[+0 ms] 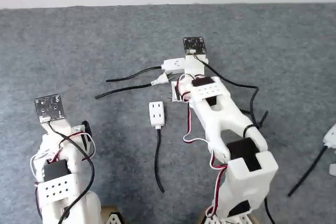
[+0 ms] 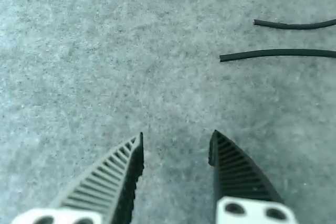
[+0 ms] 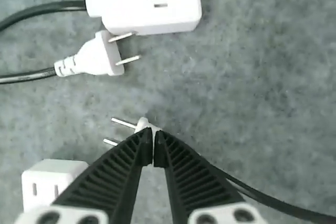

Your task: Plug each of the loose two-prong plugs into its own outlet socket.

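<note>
plug (image 3: pixel 143 126) beneath shut, empty right fingers (image 3: pixel 124 167)

The far socket (image 1: pixel 173 65) lies mid-table (image 1: pixel 94 40), and the far cord (image 1: pixel 134 73) runs left from it. Just near of it lies a loose plug (image 1: pixel 160 81), prongs pointing right and close beside the socket. The plug cord (image 1: pixel 123 88) also runs left. The near socket (image 1: pixel 156 114) lies nearer and slightly left, with the near cord (image 1: pixel 157 161) trailing toward the near edge. Just right of it, between it and the loose plug, the right gripper (image 3: pixel 152 139) is closed empty over a plug (image 3: pixel 140 126), prongs pointing left. The left gripper (image 2: pixel 176 145), fingers parted, sits over bare table at the near left. Both leftward cords end to its far right.
</note>
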